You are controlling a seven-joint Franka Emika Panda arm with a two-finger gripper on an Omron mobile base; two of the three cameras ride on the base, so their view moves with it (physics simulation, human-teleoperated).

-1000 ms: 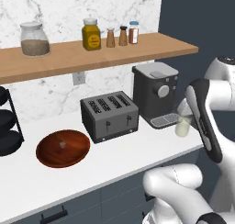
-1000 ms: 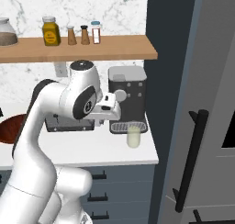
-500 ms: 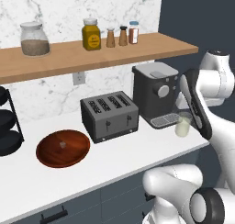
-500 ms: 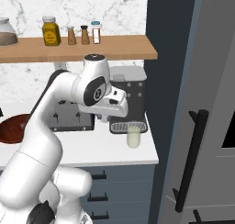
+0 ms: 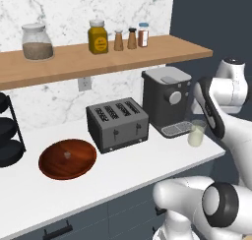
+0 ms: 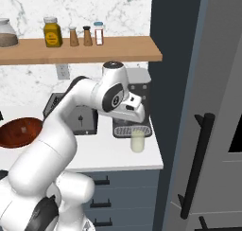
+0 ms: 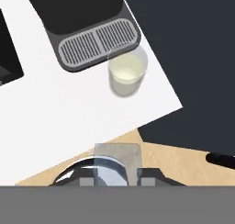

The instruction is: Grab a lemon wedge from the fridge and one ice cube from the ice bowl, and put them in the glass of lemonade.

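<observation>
1. Left base view — the glass of lemonade stands on the white table just beside the coffee machine; the ice bowl sits left of the toaster.
2. Right base view — the closed fridge stands right of the table.
3. Hand view — the end effector pinches a pale ice cube above the table edge.

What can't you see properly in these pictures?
- Inside the fridge, right base view: the door is shut, so any lemon wedge is hidden.
- Ice in the ice bowl, left base view: too small to tell.
- The pale block at the gripper, hand view: blurred, cut off below; perhaps ice.
</observation>
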